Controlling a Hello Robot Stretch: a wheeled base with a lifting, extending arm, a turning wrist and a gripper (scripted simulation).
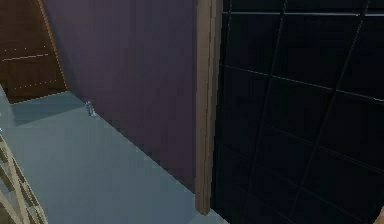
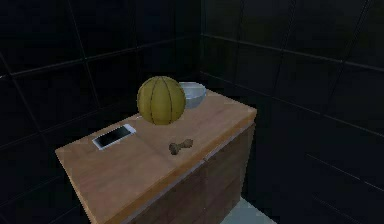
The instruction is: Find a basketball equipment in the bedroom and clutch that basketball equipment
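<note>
On top of a wooden cabinet (image 2: 222, 128) in the arm side view, the basketball (image 2: 160, 100) rested near the back edge. It was a round ball of yellow-orange colour with dark seams. Just behind it, toward the view's right, stood a white bowl (image 2: 193, 95); whether the two touched could not be told. A white phone (image 2: 114, 136) lay flat on the same top, toward the view's left and apart from the ball. A small brown object (image 2: 180, 148) lay near the front edge, too small to name. Dark tiled walls (image 2: 300, 70) stood behind and beside the cabinet.

At the forward view's middle, a purple wall (image 1: 130, 70) ran away from the camera, with a blue-grey floor (image 1: 70, 150) below it. A brown wooden door (image 1: 25, 45) was at the upper left. A wooden frame strip (image 1: 207, 100) ended the purple wall, and to its right stood a dark panel with a grid of lines (image 1: 300, 110). A tiny pale object (image 1: 90, 108) sat on the floor by the wall.

About the gripper, I cannot tell if its fingers were apart or together.
</note>
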